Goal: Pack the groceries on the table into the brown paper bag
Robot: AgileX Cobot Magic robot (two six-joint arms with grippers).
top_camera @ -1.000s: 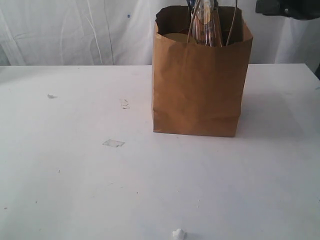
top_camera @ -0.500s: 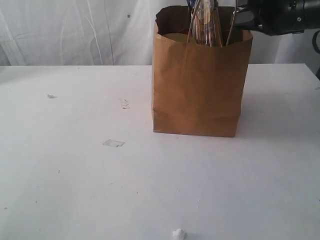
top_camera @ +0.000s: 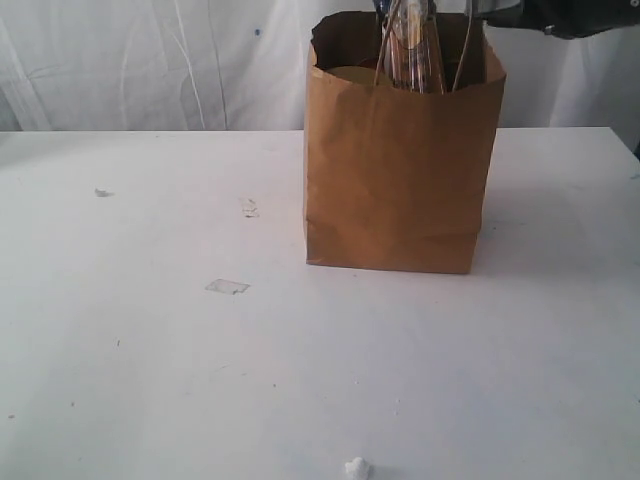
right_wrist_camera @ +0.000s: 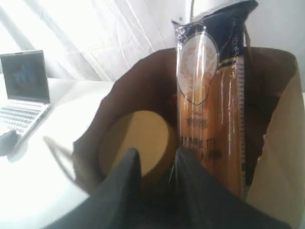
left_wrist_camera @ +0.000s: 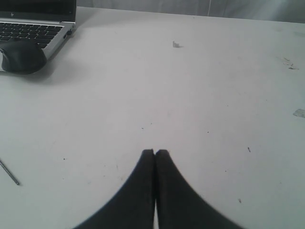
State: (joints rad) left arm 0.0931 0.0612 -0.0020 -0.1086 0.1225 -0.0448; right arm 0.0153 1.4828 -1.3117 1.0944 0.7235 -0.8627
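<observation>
The brown paper bag (top_camera: 400, 170) stands upright on the white table (top_camera: 150, 350). A long dark-blue spaghetti packet (top_camera: 412, 45) sticks up out of its mouth between the cord handles. The right wrist view looks down into the bag: the spaghetti packet (right_wrist_camera: 209, 95) leans beside a gold jar lid (right_wrist_camera: 136, 140). My right gripper (right_wrist_camera: 157, 155) hangs over the bag's opening, open by a narrow gap with nothing between the fingers; its arm (top_camera: 560, 15) shows at the exterior view's upper right. My left gripper (left_wrist_camera: 155, 151) is shut and empty over bare tabletop.
A laptop (left_wrist_camera: 35, 24) and a dark mouse (left_wrist_camera: 21, 56) sit at the table's edge near the left arm. A flat paper scrap (top_camera: 227, 287) and a small white lump (top_camera: 357, 467) lie on the tabletop in front of the bag.
The right arm dipped towards the bag's right rim, then rose, now mostly above the exterior frame. Its jaws have parted a little. The left gripper has stayed put.
</observation>
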